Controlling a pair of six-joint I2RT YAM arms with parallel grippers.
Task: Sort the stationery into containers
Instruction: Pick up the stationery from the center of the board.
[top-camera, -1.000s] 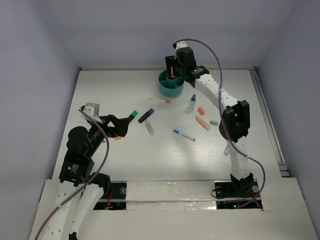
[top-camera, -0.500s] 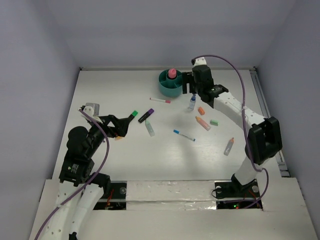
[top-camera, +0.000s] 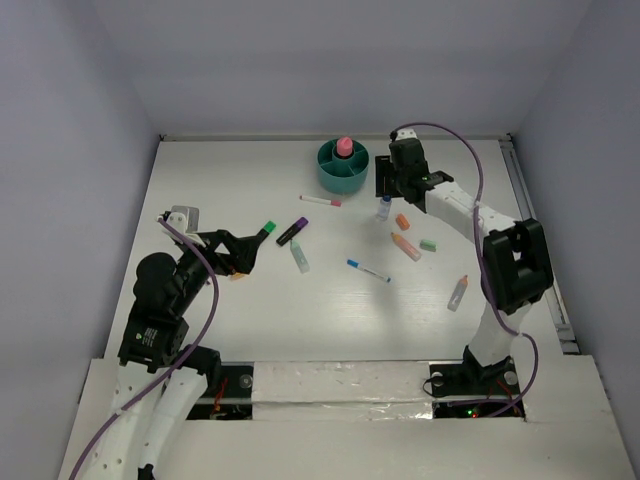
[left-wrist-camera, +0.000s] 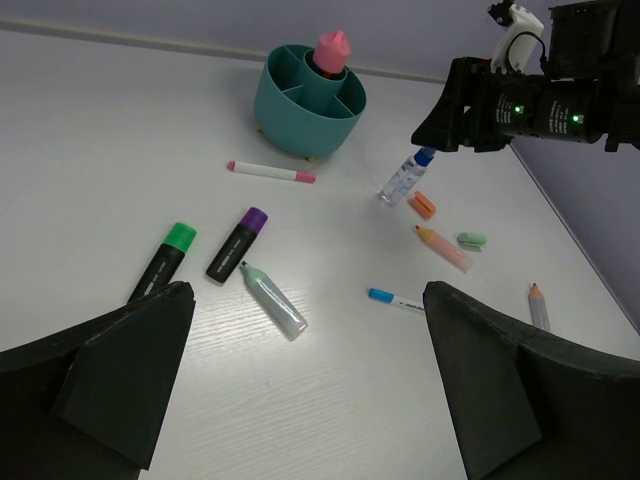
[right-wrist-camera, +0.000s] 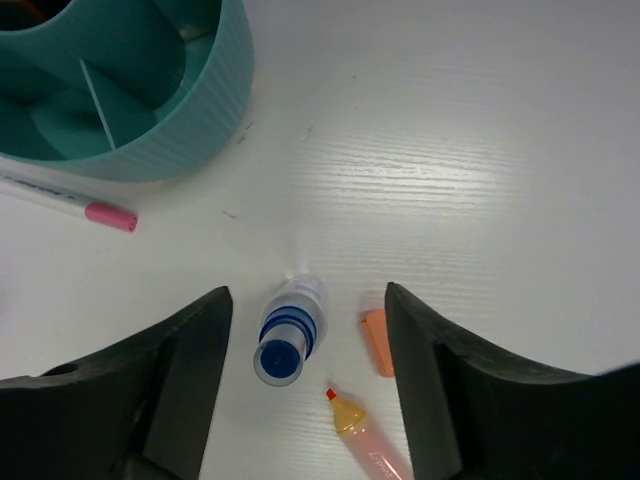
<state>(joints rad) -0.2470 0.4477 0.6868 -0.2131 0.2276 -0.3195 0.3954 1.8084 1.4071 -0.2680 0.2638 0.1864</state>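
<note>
1. The right gripper (right-wrist-camera: 305, 297) is open. Its 2 fingers stand wide apart and hold nothing.
2. A blue-capped bottle (right-wrist-camera: 285, 340) is right under this gripper, in the gap between the 2 fingers. The fingers do not touch it.
3. The teal cup (right-wrist-camera: 190, 110) is near this gripper, ahead of its fingertips and off to the left in its own camera.
4. A pink-capped bottle (top-camera: 344, 147) stands inside 1 part of the cup.
5. A thin pen (right-wrist-camera: 70, 205) with a pink cap lies on the table (top-camera: 220, 180), just beside the cup and not in it.
6. A small orange piece (right-wrist-camera: 378, 342) lies by the gripper's right-side finger, near the blue-capped bottle. An orange highlighter (right-wrist-camera: 365, 435) lies close to both.
7. The left gripper (left-wrist-camera: 308, 300) is open wide and holds nothing.
8. Just ahead of it lie a green-capped marker (left-wrist-camera: 165, 262), a purple-capped marker (left-wrist-camera: 237, 245) and a pale green highlighter (left-wrist-camera: 272, 298), all close together.
9. Ahead and to its right are a blue-capped pen (left-wrist-camera: 400, 299), a small green piece (left-wrist-camera: 471, 240) and a pencil (left-wrist-camera: 538, 308).
</note>
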